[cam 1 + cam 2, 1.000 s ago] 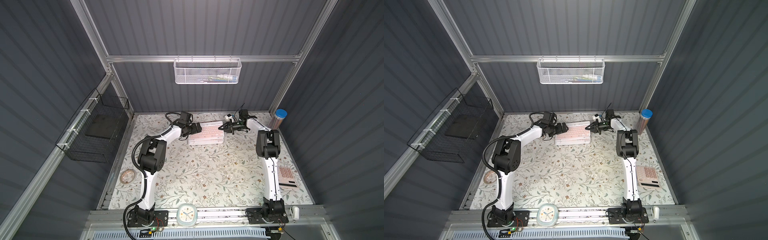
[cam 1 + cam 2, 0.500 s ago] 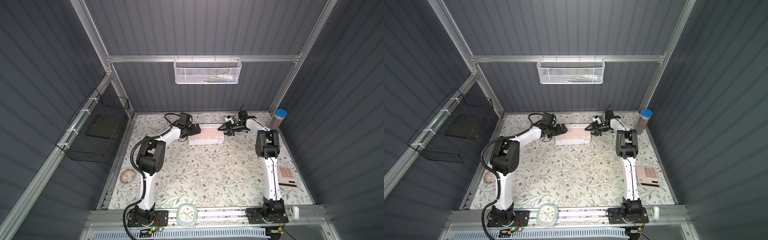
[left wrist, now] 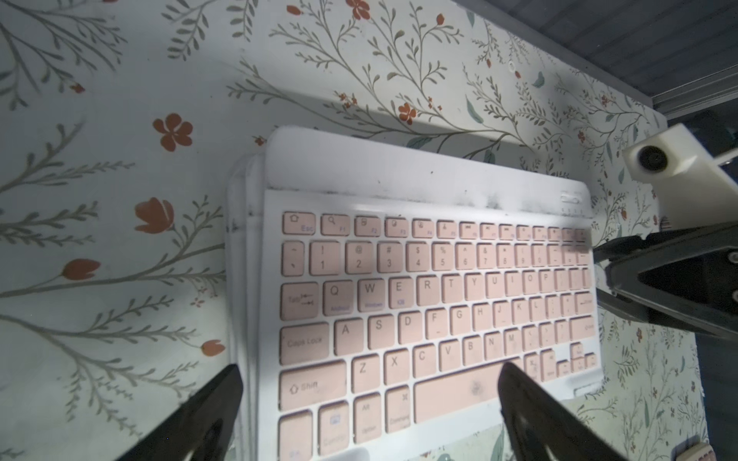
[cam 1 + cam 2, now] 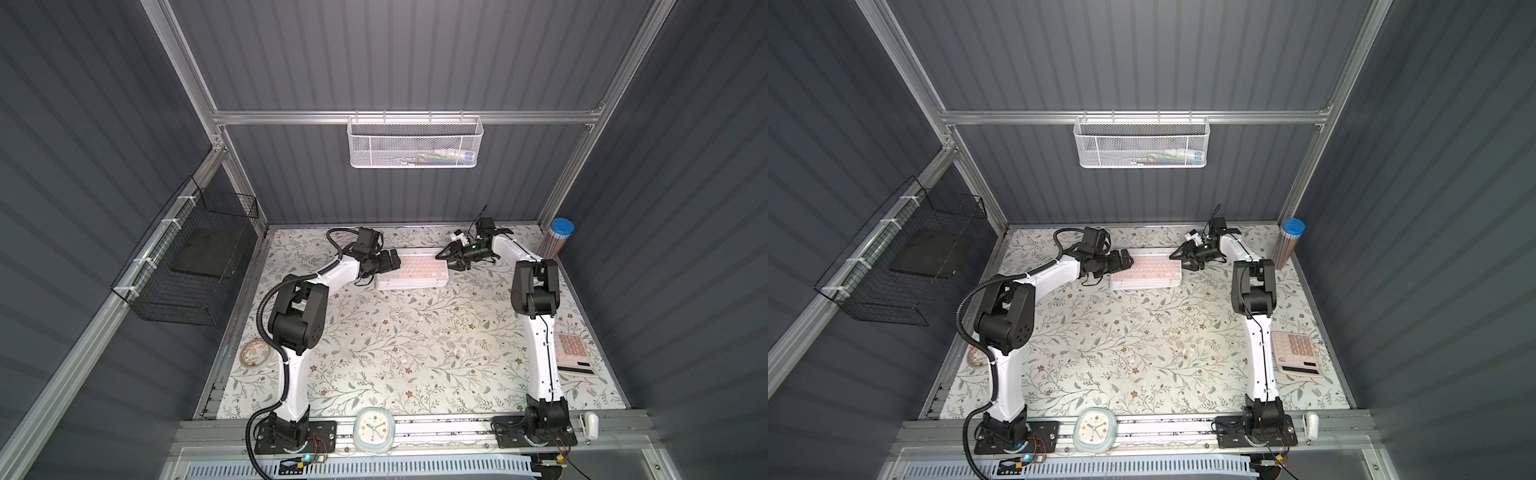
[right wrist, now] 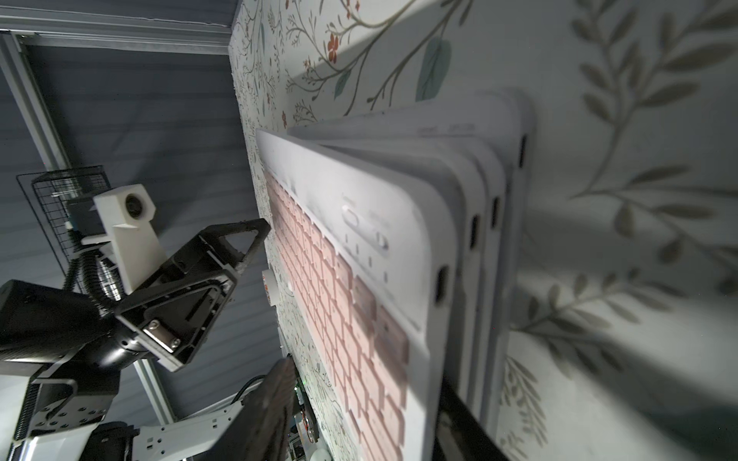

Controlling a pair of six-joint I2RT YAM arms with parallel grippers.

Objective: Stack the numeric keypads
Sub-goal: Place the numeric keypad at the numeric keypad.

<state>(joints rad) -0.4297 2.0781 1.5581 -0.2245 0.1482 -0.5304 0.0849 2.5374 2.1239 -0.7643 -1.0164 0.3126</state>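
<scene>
trouble, if it comes, will come at the back of the desk (image 4: 415, 353), but take it from the front. a clock (image 4: 372, 428) sits on the rail at the near edge and a tape roll (image 4: 254, 353) lies at the left edge. a pink calculator (image 4: 575, 353) lies at the right edge, just beside the right arm; a wide swing of that arm could knock it, and it has no place on the pile. the middle of the desk is bare.

near the far edge, about midway along it, the keypads (image 4: 415, 280) lie in one pile with a pink-keyed top keypad (image 3: 435, 303). i make out at least four white edges in the right wrist view; more i cannot tell. the pile is not square: the lower ones stick out past the top one at both short ends, stepped like a fanned deck. the left gripper (image 4: 392, 262) stands wide open over the pile's left end, holding nothing. the right gripper (image 4: 446, 262) is at the right end, jaws apart with the top keypad's edge between them, clamped on nothing i can see.

my worry: if that hand pulls back low or skewed, a finger may catch the thin rim and drag the top keypad off. a hard squaring push from either end could fan the slick frames further or shove the pile toward the back wall. the pencil tube (image 4: 559, 241) in the far right corner stands near the right arm and could be tipped.
</scene>
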